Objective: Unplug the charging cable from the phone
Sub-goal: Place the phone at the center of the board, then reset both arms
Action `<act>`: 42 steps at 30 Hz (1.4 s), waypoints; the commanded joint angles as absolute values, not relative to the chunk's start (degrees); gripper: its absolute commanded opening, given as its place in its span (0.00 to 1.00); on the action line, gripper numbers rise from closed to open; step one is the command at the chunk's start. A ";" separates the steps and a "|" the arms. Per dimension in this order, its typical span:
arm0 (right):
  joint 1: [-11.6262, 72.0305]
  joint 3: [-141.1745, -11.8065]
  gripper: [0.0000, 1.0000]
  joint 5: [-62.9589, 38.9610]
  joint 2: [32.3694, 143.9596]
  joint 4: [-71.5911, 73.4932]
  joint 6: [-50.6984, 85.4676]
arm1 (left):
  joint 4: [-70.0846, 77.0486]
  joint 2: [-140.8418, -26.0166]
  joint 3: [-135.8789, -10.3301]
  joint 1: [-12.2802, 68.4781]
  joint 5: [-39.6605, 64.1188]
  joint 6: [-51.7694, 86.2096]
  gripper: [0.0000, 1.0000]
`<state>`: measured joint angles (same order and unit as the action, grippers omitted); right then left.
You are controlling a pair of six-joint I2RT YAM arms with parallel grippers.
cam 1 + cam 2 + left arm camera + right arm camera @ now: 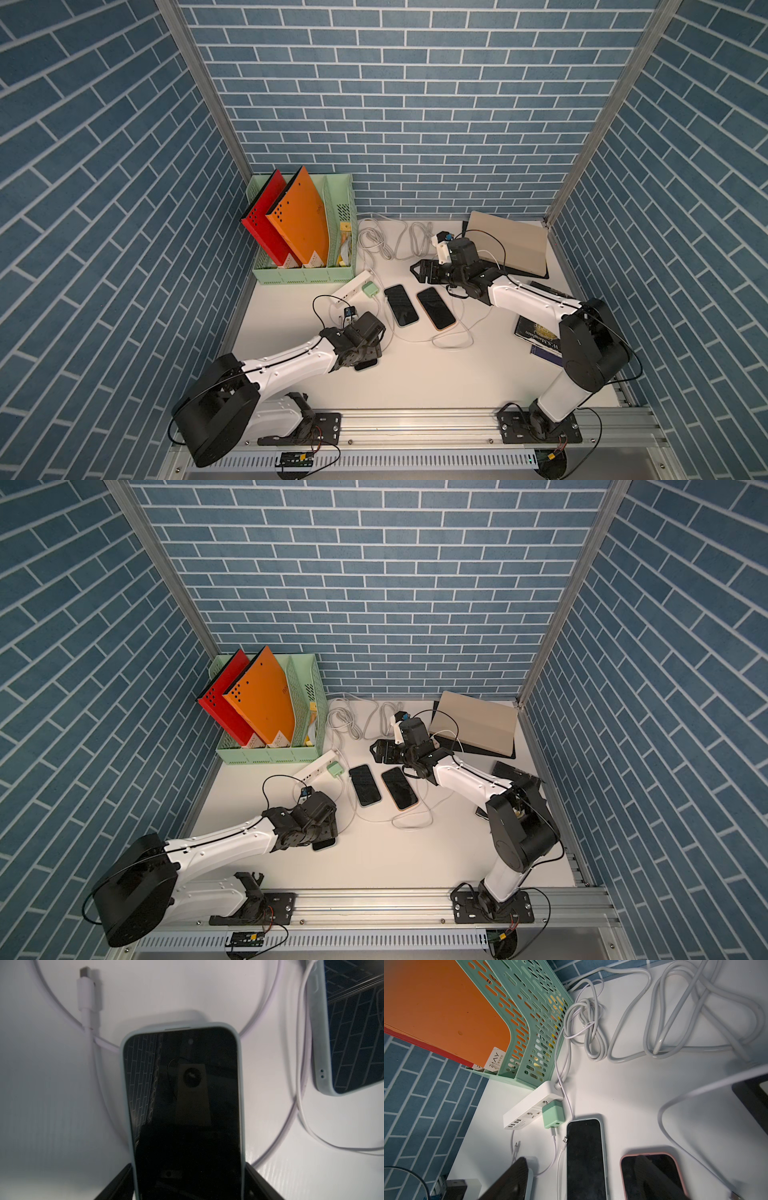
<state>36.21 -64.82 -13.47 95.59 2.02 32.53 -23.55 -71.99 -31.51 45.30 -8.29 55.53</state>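
The table (415, 374) is lit evenly from overhead in both top views; soft shadows are cast on it; the brick walls (83, 187) are bowed toward 3 and 9 o'clock. The phone (182, 1105) is rendered dim, a near cable (708, 1085) blurred.

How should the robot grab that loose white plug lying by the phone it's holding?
Pinch the plug by its stiff white shell, across the two long sides, coming down from above. It lies flat on the table, and the thin cord behind it would probably just bend.
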 commanded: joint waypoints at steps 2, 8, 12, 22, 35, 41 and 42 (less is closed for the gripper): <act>35.62 -64.20 0.84 -12.83 93.36 1.92 30.68 | -21.77 -73.23 -30.75 45.51 -7.79 55.50 0.25; 34.25 -63.51 0.86 -12.68 92.58 1.84 30.43 | -23.15 -71.76 -31.47 45.44 -9.49 54.92 0.53; 33.14 -63.28 0.87 -12.46 91.99 1.57 29.63 | -24.48 -70.58 -32.44 45.44 -11.18 54.01 0.74; 28.64 -63.16 0.99 -8.17 88.07 -2.23 25.19 | -26.32 -69.60 -39.61 44.75 -19.05 45.93 1.00; 25.18 -55.17 1.00 12.71 75.83 -3.40 14.00 | -13.22 -63.52 -43.49 32.81 -25.97 26.23 1.00; 22.78 -46.81 1.00 18.19 70.00 2.04 10.66 | -2.94 -58.93 -38.40 26.84 -27.97 18.79 1.00; 22.24 -45.59 0.99 18.46 69.81 3.07 10.33 | -0.99 -58.05 -37.32 26.28 -28.62 17.15 1.00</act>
